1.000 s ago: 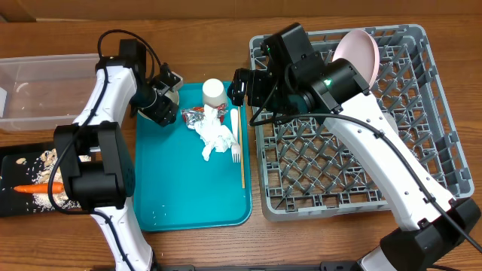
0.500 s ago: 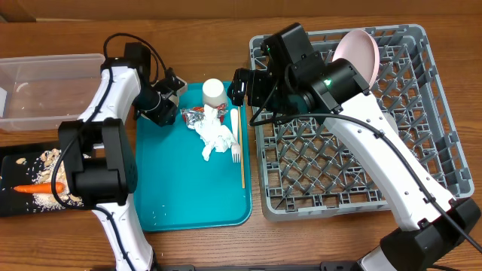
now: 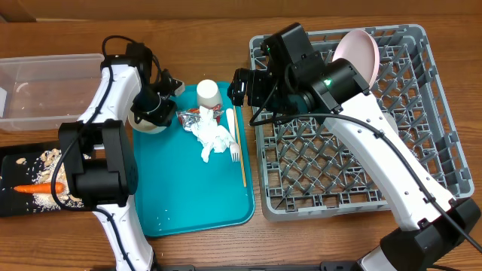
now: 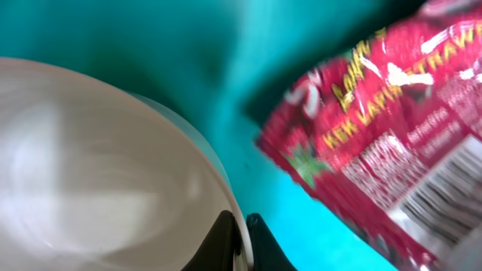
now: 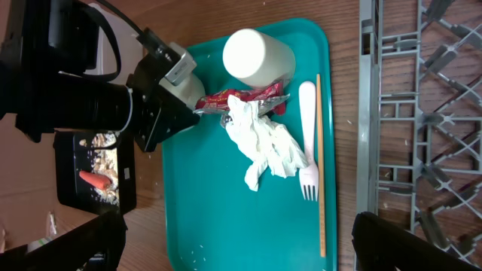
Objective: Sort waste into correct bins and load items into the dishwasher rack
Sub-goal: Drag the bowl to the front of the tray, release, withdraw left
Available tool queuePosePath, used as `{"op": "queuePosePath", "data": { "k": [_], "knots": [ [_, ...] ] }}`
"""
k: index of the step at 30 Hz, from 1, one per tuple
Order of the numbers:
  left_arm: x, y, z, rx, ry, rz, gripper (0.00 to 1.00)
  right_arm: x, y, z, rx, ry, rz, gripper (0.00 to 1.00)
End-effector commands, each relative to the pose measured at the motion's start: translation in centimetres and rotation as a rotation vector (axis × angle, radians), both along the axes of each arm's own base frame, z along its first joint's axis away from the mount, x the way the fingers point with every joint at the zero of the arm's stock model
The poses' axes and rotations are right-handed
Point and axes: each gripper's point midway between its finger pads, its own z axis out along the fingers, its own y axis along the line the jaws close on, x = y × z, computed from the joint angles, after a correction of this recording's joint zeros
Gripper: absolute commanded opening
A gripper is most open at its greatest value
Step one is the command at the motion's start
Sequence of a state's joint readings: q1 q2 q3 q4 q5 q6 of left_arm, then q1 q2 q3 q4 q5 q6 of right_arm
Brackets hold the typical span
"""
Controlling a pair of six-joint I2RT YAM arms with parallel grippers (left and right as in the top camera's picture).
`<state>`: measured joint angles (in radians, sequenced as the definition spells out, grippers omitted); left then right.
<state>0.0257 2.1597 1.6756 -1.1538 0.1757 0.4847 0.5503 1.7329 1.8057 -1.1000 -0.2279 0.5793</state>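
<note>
Grey lattice plastic dishwasher rack [image 3: 422, 150] on the right of the worktop, pale pink round plate [image 3: 358, 49] standing at its far side. Flat teal tray [image 3: 196, 196] centre. Right tool [image 3: 247, 87] wide, empty, over the rack's far-left edge. Left tool [image 4: 242, 241] pinched on the rim of a small white round bowl [image 4: 90, 165] at the tray's far-left, crinkled red-and-silver wrapper [image 4: 376, 113] just beside.

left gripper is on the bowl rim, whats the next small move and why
Probably lift the white bowl straight up a little: the left gripper is shut on its rim, with the red wrapper close beside it on the teal tray, so rising first should avoid dragging it.
</note>
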Motion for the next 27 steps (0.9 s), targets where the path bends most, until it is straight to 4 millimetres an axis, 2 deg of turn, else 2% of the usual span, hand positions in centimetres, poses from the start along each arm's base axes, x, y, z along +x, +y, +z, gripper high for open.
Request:
{"op": "queuePosePath", "data": {
  "k": [1,6,15,21,27],
  "knots": [
    [-1.7,-1.1,-0.6,-0.054,0.098,0.106,0.04,0.2,-0.2,0.1,-0.006,-0.013,-0.001,1.0],
    [-1.9,-1.4,1.2,-0.065,0.085,0.135,0.04,0.2,-0.2,0.2,-0.006,-0.014,-0.001,1.0],
    [-3.5,-3.4,6.8,-0.15,0.069,0.233,0.04,0.2,-0.2,0.2,-0.006,-0.014,-0.001,1.0],
    [-6.1,-6.3,10.0,-0.162,0.095,0.219,0.04,0.2,-0.2,0.2,-0.006,-0.014,-0.001,1.0],
    [-10.3,-10.1,11.0,-0.124,0.196,0.106,0.04,0.2,-0.2,0.2,-0.006,-0.013,-0.001,1.0]
  ]
}}
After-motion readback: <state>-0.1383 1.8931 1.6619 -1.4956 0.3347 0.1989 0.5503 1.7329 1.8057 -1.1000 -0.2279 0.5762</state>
